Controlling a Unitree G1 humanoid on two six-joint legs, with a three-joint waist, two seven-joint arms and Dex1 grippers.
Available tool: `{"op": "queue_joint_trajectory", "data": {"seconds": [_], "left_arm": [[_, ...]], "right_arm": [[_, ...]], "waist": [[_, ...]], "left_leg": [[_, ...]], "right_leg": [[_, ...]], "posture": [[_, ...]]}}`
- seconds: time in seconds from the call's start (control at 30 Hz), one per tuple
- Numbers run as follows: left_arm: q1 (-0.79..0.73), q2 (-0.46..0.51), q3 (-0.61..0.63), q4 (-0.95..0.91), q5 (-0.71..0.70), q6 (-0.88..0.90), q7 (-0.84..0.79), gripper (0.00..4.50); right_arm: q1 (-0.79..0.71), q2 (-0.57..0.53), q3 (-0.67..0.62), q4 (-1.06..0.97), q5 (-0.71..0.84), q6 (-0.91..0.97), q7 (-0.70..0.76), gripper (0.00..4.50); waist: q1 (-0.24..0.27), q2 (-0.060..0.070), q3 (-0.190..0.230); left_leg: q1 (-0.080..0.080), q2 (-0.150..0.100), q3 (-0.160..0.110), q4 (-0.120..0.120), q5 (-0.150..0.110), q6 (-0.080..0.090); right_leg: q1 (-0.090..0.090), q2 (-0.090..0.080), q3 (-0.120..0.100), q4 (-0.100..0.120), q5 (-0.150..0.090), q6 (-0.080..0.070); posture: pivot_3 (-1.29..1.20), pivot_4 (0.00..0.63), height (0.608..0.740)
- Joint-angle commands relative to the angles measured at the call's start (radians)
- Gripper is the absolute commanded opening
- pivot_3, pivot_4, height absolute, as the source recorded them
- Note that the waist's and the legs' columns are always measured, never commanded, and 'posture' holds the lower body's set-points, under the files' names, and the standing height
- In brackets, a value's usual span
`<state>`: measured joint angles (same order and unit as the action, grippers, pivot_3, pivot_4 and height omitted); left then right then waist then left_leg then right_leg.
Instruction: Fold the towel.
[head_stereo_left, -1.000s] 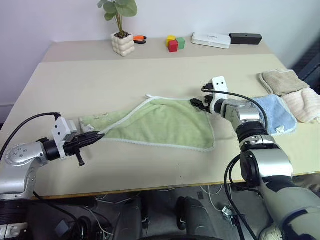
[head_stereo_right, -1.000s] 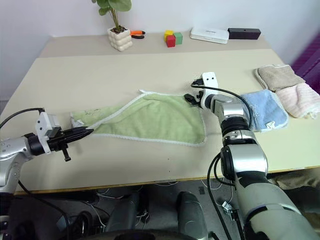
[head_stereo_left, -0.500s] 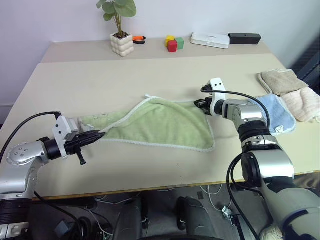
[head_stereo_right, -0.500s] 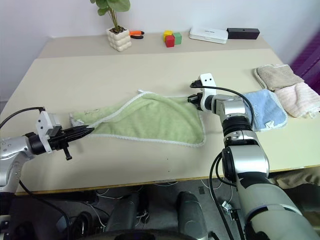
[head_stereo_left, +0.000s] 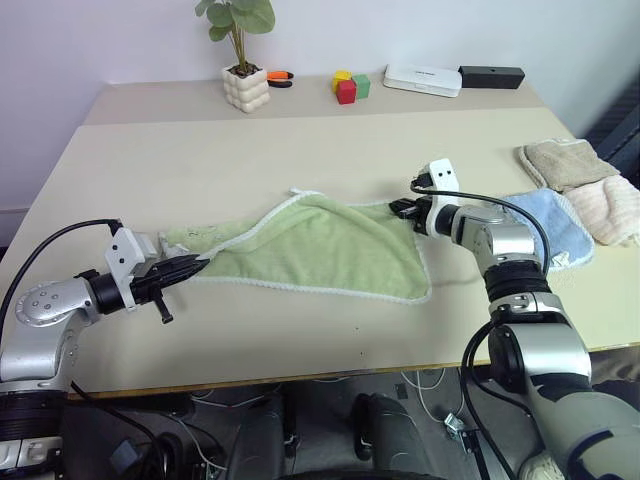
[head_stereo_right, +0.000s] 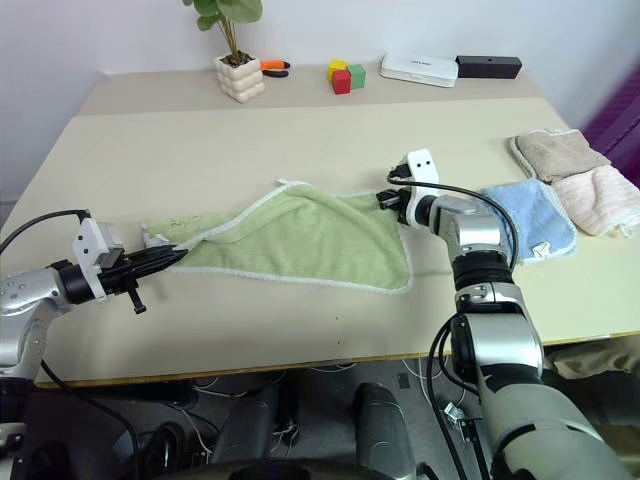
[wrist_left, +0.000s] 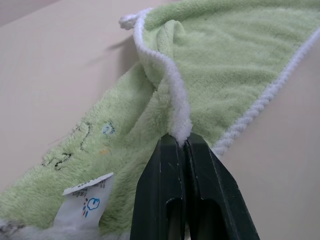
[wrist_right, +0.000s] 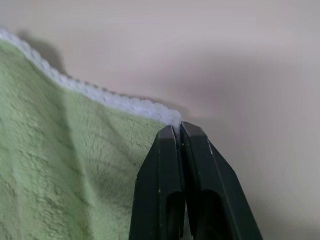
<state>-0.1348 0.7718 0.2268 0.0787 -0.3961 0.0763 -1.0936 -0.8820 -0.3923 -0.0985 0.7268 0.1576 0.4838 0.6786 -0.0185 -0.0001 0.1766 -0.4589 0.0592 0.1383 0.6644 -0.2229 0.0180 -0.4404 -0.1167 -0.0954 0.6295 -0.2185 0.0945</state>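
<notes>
The light green towel (head_stereo_left: 330, 250) with white stitched edging lies spread across the middle of the beige table (head_stereo_left: 300, 150), its left part bunched and twisted. My left gripper (head_stereo_left: 198, 265) is shut on the towel's white edging at its left end; the left wrist view shows the edging (wrist_left: 179, 112) pinched between the black fingers (wrist_left: 167, 190), with a small white label (wrist_left: 82, 202) beside them. My right gripper (head_stereo_left: 402, 209) is shut on the towel's far right corner, and in the right wrist view the corner's white edge (wrist_right: 167, 116) sits at the fingertips (wrist_right: 165, 150).
A light blue towel (head_stereo_left: 545, 225), a beige towel (head_stereo_left: 565, 162) and a pink towel (head_stereo_left: 612, 208) lie at the right edge. At the back stand a potted plant (head_stereo_left: 243, 60), coloured blocks (head_stereo_left: 350, 86), a white box (head_stereo_left: 422, 79) and a black bar (head_stereo_left: 491, 76).
My right gripper has closed on the towel's far right corner, where it stood open a second ago. The left gripper keeps its hold in the same place.
</notes>
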Motion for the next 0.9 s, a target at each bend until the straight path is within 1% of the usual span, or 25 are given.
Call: {"op": "queue_joint_trajectory", "data": {"seconds": [0.03, 0.1, 0.17, 0.27, 0.33, 0.4, 0.43, 0.47, 0.5, 0.6, 0.7, 0.77, 0.83, 0.9], "left_arm": [[-0.044, -0.012, 0.005, 0.024, 0.028, -0.037, 0.043, 0.0], [-0.075, -0.019, -0.001, 0.057, 0.041, -0.024, 0.073, 0.0], [-0.156, -0.038, 0.001, 0.161, 0.058, -0.052, 0.108, 0.0], [-0.354, -0.063, -0.026, 0.421, 0.137, -0.139, 0.183, 0.0], [-0.49, -0.08, -0.056, 0.585, 0.211, -0.226, 0.252, 0.0], [-0.669, -0.109, -0.082, 0.775, 0.278, -0.302, 0.362, 0.0], [-0.783, -0.121, -0.099, 0.874, 0.327, -0.347, 0.457, 0.0], [-0.859, -0.127, -0.111, 0.946, 0.362, -0.385, 0.523, 0.0], [-0.938, -0.127, -0.116, 0.997, 0.385, -0.429, 0.577, 0.0], [-1.067, -0.116, -0.115, 1.081, 0.41, -0.507, 0.652, 0.0], [-1.138, -0.069, -0.108, 1.09, 0.404, -0.612, 0.593, 0.0], [-1.131, -0.054, -0.088, 1.082, 0.359, -0.638, 0.481, 0.0], [-1.096, -0.037, -0.091, 1.069, 0.353, -0.68, 0.42, 0.0], [-0.996, -0.031, -0.074, 1.024, 0.294, -0.708, 0.265, 0.0]], "right_arm": [[-0.007, -0.006, -0.042, -0.084, 0.038, -0.049, -0.015, 0.08], [-0.007, -0.007, -0.054, -0.091, 0.048, -0.062, -0.028, 0.08], [-0.039, -0.009, -0.086, -0.041, 0.051, -0.109, -0.076, 0.08], [-0.118, 0.0, -0.101, 0.084, 0.032, -0.22, -0.142, 0.08], [-0.178, 0.01, -0.086, 0.18, 0.005, -0.297, -0.177, 0.08], [-0.261, 0.023, -0.077, 0.294, -0.022, -0.384, -0.231, 0.08], [-0.318, 0.027, -0.065, 0.349, -0.051, -0.443, -0.286, 0.08], [-0.358, 0.029, -0.058, 0.39, -0.07, -0.485, -0.323, 0.08], [-0.401, 0.027, -0.056, 0.415, -0.08, -0.526, -0.341, 0.08], [-0.467, 0.009, -0.057, 0.451, -0.094, -0.618, -0.362, 0.08], [-0.47, -0.031, -0.108, 0.398, -0.033, -0.706, -0.284, 0.08], [-0.424, -0.045, -0.107, 0.347, -0.021, -0.733, -0.215, 0.08], [-0.361, -0.039, -0.109, 0.262, 0.022, -0.71, -0.122, 0.08], [-0.215, -0.033, -0.071, 0.063, 0.068, -0.649, 0.01, 0.08]], "waist": [[0.001, 0.0, 0.0], [0.001, 0.0, 0.0], [0.005, 0.0, 0.0], [0.007, 0.0, 0.0], [0.002, 0.0, 0.0], [0.002, -0.001, 0.001], [0.002, -0.001, 0.001], [0.004, -0.002, 0.002], [0.001, -0.002, 0.002], [-0.003, -0.002, 0.002], [-0.006, -0.002, 0.002], [-0.01, -0.002, 0.002], [-0.016, -0.002, 0.002], [-0.022, -0.001, 0.001]], "left_leg": [[0.0, 0.0, 0.0, 0.0, 0.0, 0.0], [0.0, 0.0, 0.0, 0.0, 0.0, 0.0], [0.0, 0.0, 0.0, 0.0, 0.0, 0.0], [0.0, -0.001, 0.0, 0.0, 0.0, 0.0], [0.0, -0.002, 0.0, 0.0, 0.001, 0.0], [0.0, -0.002, 0.0, 0.0, 0.001, -0.001], [-0.001, -0.002, 0.0, 0.0, 0.002, -0.001], [-0.001, -0.003, 0.0, 0.0, 0.002, -0.001], [-0.003, -0.003, -0.001, 0.0, 0.002, -0.001], [-0.004, -0.004, 0.0, -0.001, 0.002, -0.001], [-0.003, -0.004, 0.002, -0.004, 0.002, -0.001], [-0.002, -0.004, 0.003, -0.006, 0.002, -0.001], [-0.002, -0.004, 0.003, -0.005, 0.002, -0.001], [-0.001, -0.004, 0.003, -0.004, 0.002, -0.001]], "right_leg": [[0.0, 0.0, 0.0, 0.0, 0.0, 0.0], [0.0, 0.0, 0.0, 0.0, 0.0, 0.0], [0.0, 0.0, 0.0, 0.0, 0.0, 0.0], [0.001, 0.0, 0.0, 0.001, 0.0, 0.0], [0.0, 0.0, 0.0, 0.0, 0.0, 0.0], [0.0, 0.0, 0.0, 0.001, 0.0, 0.0], [0.0, 0.0, 0.0, 0.0, 0.0, 0.0], [0.0, 0.0, 0.0, 0.0, 0.0, 0.001], [-0.002, 0.0, 0.0, 0.001, 0.0, 0.001], [-0.002, 0.0, 0.0, 0.0, 0.0, 0.002], [-0.002, -0.001, 0.0, -0.001, -0.001, 0.004], [-0.002, -0.001, 0.0, -0.001, -0.002, 0.004], [-0.002, -0.001, 0.0, -0.001, -0.002, 0.004], [0.0, -0.001, 0.0, 0.0, -0.002, 0.004]], "posture": [[0.0, 0.15, 0.74], [0.0, 0.15, 0.74], [0.0, 0.15, 0.74], [0.0, 0.15, 0.74], [0.0, 0.15, 0.74], [0.0, 0.15, 0.74], [0.0, 0.15, 0.74], [0.0, 0.15, 0.74], [0.0, 0.15, 0.74], [0.0, 0.15, 0.74], [0.0, 0.15, 0.74], [0.0, 0.15, 0.74], [0.0, 0.15, 0.74], [0.0, 0.15, 0.74]]}}
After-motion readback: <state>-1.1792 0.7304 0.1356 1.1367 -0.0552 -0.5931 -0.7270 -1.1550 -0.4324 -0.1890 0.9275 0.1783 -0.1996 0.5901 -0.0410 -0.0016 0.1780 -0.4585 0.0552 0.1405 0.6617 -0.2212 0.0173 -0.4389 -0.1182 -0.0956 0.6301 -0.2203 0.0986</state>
